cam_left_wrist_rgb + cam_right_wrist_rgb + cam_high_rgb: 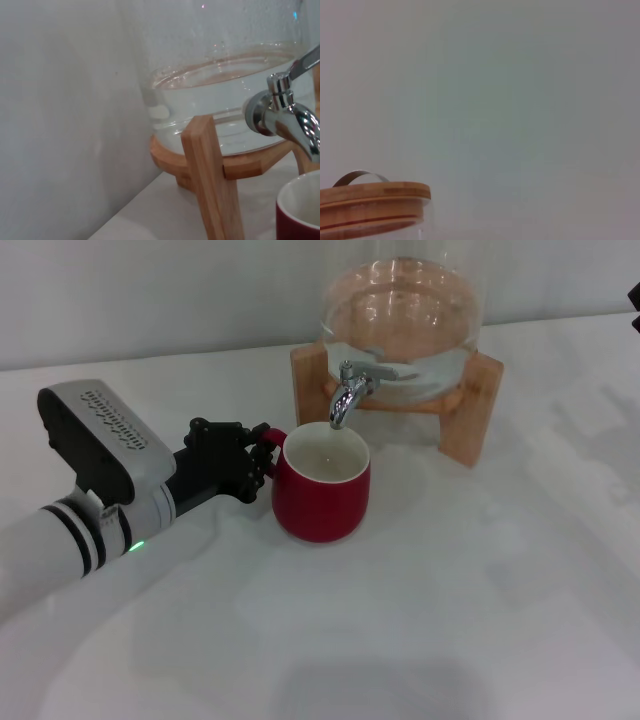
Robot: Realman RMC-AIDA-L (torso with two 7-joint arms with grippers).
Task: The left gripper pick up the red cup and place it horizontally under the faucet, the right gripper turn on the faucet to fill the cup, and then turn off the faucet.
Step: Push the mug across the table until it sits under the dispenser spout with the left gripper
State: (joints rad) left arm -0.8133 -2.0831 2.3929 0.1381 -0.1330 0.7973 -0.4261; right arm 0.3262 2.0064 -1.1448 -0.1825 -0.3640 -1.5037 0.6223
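The white table (480,600) is carrying a glass dispenser (405,315) on a wooden stand (470,405) at twelve o'clock, and clear water is sitting in its lower part. The left arm is reaching in low from eight o'clock, its forearm lying almost flat over the table. The red cup (322,485) is standing upright at the centre, its white inside looking empty, directly beneath the faucet (347,395) spout. The left pincer (258,462) is sitting at the cup's nine o'clock, clamping its fingers on the small handle. The right pincer (635,295) is barely showing at two o'clock; its fingers' state I cannot tell.
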